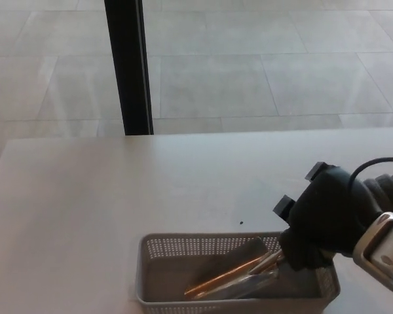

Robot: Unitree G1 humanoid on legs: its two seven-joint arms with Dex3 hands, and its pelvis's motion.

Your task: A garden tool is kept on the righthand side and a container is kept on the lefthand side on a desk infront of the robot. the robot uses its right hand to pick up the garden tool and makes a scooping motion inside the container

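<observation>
My right hand (324, 219) clamps the garden tool (229, 280), blade low inside the container (158, 261) on the table (85, 196). Sweep along the floor, clear of the mesh walls.

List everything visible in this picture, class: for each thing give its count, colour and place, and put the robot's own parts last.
Desk: one, white, fills the lower half of the head view.
Container: one, grey perforated basket, at the desk's near edge.
Garden tool: one, copper-coloured shaft with a dark blade, lying slanted inside the container.
Post: one, black, upright behind the desk.
Floor: pale grey tiles, beyond the desk.
Dark speck: one, on the desk behind the container.
Right hand: one, black, over the container's right end, closed on the garden tool.
</observation>
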